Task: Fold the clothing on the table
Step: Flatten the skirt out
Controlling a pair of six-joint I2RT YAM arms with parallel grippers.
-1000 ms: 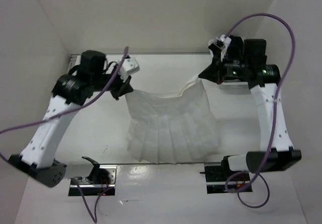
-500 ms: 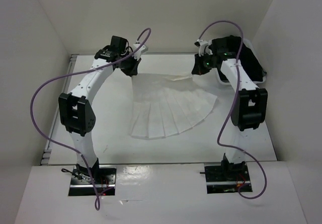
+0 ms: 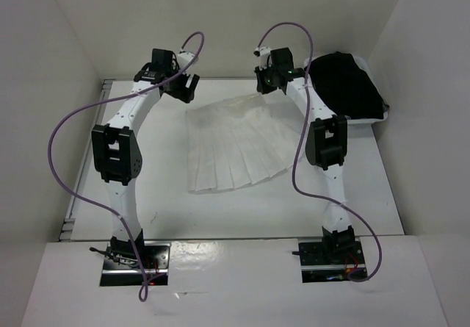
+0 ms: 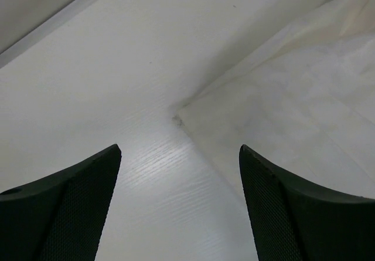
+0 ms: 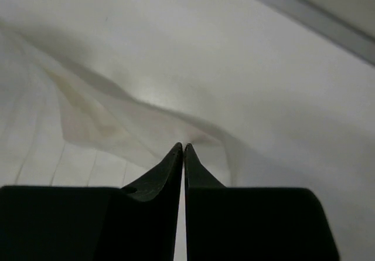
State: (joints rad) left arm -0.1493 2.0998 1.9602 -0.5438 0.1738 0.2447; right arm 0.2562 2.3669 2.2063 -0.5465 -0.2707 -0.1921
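The clothing point(image 3: 235, 143), a white pleated skirt, lies spread on the table point(image 3: 147, 173), its narrow waistband toward the far edge and its flared hem toward the near side and right. My left gripper point(image 3: 186, 86) hovers open just off the waistband's left corner. In the left wrist view that corner of the skirt point(image 4: 281, 97) rests flat on the table ahead of the wide-apart left gripper point(image 4: 179, 149). My right gripper point(image 3: 263, 83) is at the waistband's right end. In the right wrist view the right gripper point(image 5: 184, 145) is shut, pinching a raised fold of the skirt point(image 5: 88, 114).
A black garment point(image 3: 345, 84) is heaped in a small white bin point(image 3: 367, 121) at the far right. A thin metal rail point(image 3: 87, 158) runs along the table's left edge. White walls enclose the far side and both flanks.
Both arms have reached out to the far side and drawn the waistband with them, so the skirt now lies flat. The left gripper has opened and let go of its corner.
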